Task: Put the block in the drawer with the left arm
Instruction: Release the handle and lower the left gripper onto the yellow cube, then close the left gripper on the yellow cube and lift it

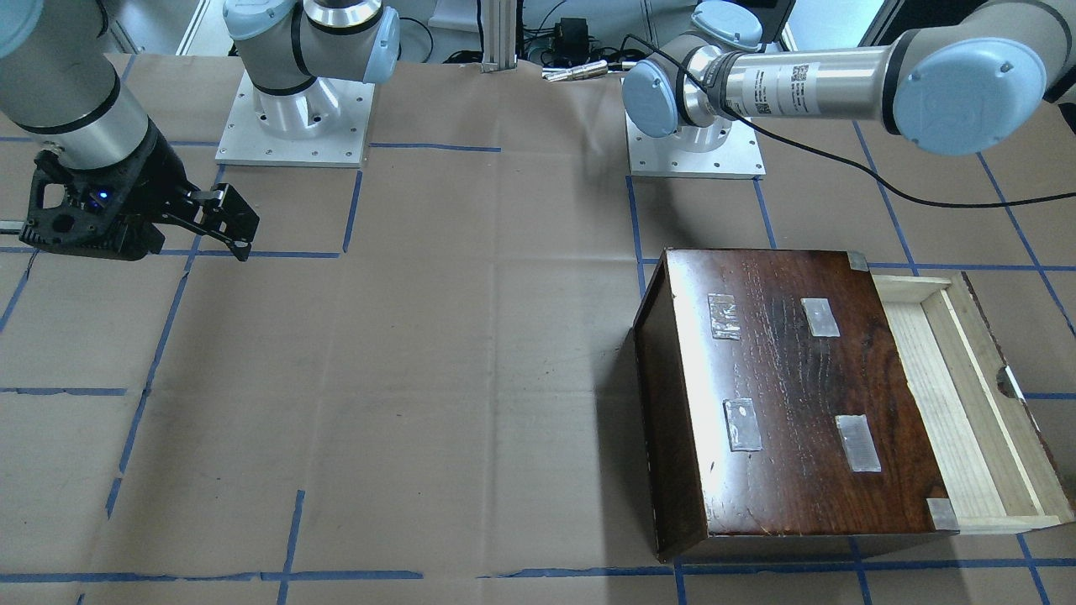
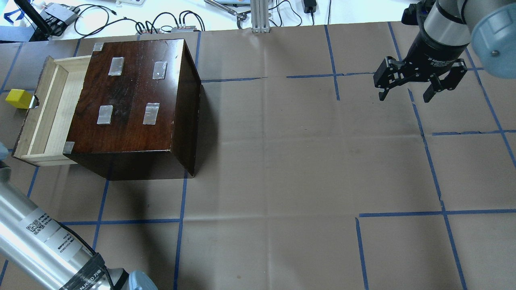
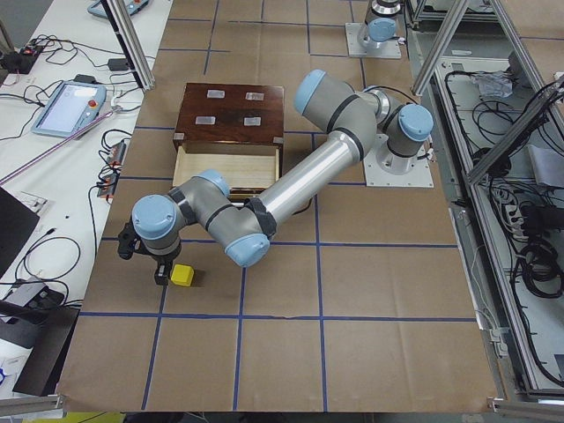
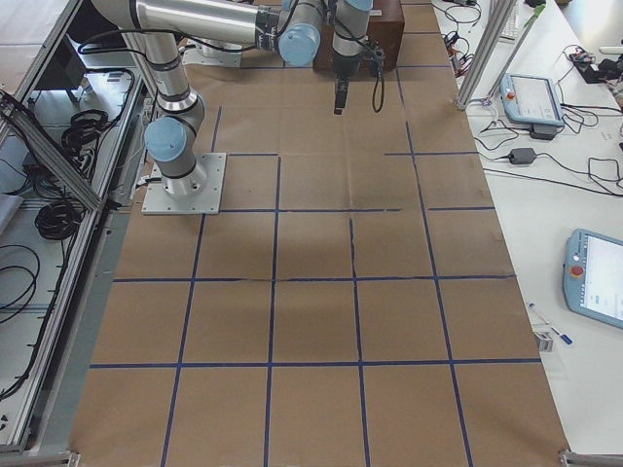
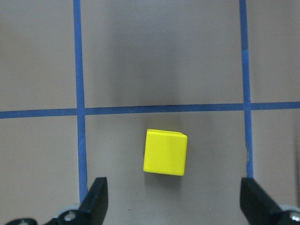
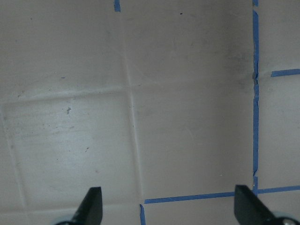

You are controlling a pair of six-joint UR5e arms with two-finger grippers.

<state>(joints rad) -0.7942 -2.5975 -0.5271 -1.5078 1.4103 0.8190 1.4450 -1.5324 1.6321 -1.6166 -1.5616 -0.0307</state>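
Observation:
The yellow block (image 5: 165, 152) lies on the brown paper, between and just ahead of my open left gripper (image 5: 173, 208), which hovers above it without touching it. In the overhead view the block (image 2: 18, 98) sits just outside the notched front board of the pale wooden drawer (image 2: 44, 108). The drawer is pulled out of the dark-brown box (image 2: 133, 92) and looks empty. In the left side view the left gripper (image 3: 145, 260) is beside the block (image 3: 183, 275). My right gripper (image 2: 404, 96) is open and empty, far from the box.
The drawer (image 1: 967, 403) sticks out of the box (image 1: 799, 395) toward the table's left end. Two arm base plates (image 1: 696, 151) stand at the robot side. A black cable (image 1: 925, 197) trails from the left arm. Teach pendants (image 4: 531, 97) and cables lie on the side table.

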